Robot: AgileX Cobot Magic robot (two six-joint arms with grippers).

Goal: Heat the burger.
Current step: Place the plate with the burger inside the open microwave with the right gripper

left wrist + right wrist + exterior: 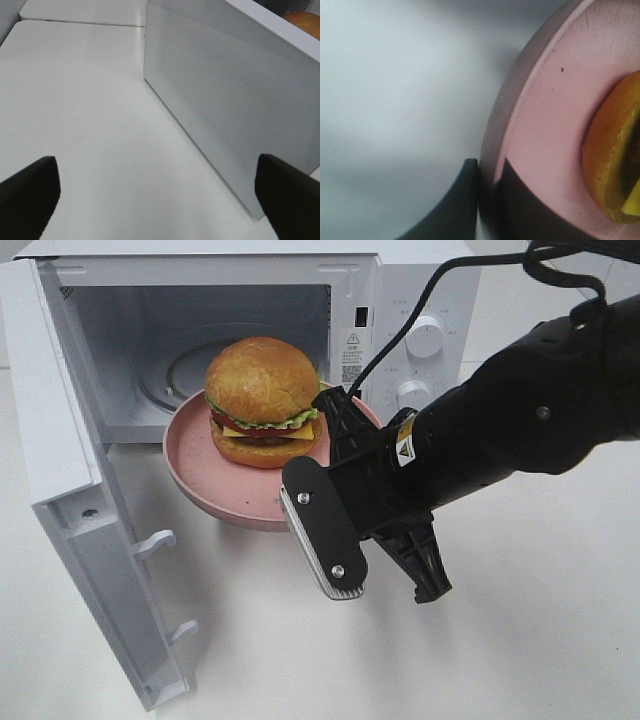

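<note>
At the mouth of the open microwave (200, 270), the burger (262, 400) sits upright on the pink plate (215, 485). We judge the plate raised off the table (520, 640), with its far edge at the cavity sill.

Right tool (487, 173): closed down on the plate rim at about 5 o'clock of the burger, one finger inside the rim and one outside. It grips the plate only, not the burger.

Left tool (157, 194): spread wide and holding nothing, above bare table on the outer side of the door (60, 440).

The door stands swung out at 9 o'clock of the plate. The turntable (175, 375) lies at 12 o'clock, with nothing on it.

Progress, as we read it:
- Done: door open, plate and burger brought to the opening.
- Left: slide the plate onto the turntable, let go, withdraw, shut the door, and set the dials (425, 337) at 2 o'clock.

We put the task near its midpoint.
</note>
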